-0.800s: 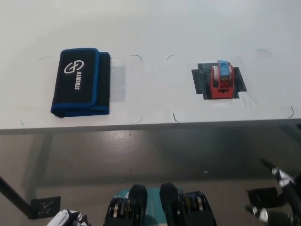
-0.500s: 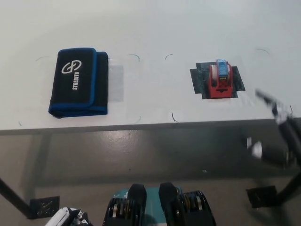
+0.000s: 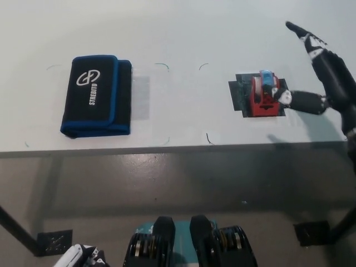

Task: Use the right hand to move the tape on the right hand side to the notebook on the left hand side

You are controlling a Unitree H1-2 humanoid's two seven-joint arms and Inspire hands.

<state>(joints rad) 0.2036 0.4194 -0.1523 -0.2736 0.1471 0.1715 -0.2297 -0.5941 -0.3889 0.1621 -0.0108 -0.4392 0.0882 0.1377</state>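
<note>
A red tape dispenser (image 3: 262,97) with a blue top stands on a black patch (image 3: 239,95) at the right of the white table. At the left lies a black notebook case (image 3: 96,95) with blue edging and a white logo. My black right hand (image 3: 318,78) hovers over the table just right of the tape, open, fingers spread, one fingertip close to the dispenser's right side. It holds nothing. Only a sliver of my white left hand (image 3: 80,257) shows at the bottom left, below the table.
The white table (image 3: 183,39) has thin corner marks around both spots. Its front edge runs across the picture's middle, with grey floor below. A dark table leg (image 3: 16,233) and a floor plate stand at the lower left.
My right hand has risen from below the table's edge at the lower right up over the table, arriving beside the tape. The tape and notebook have not moved.
</note>
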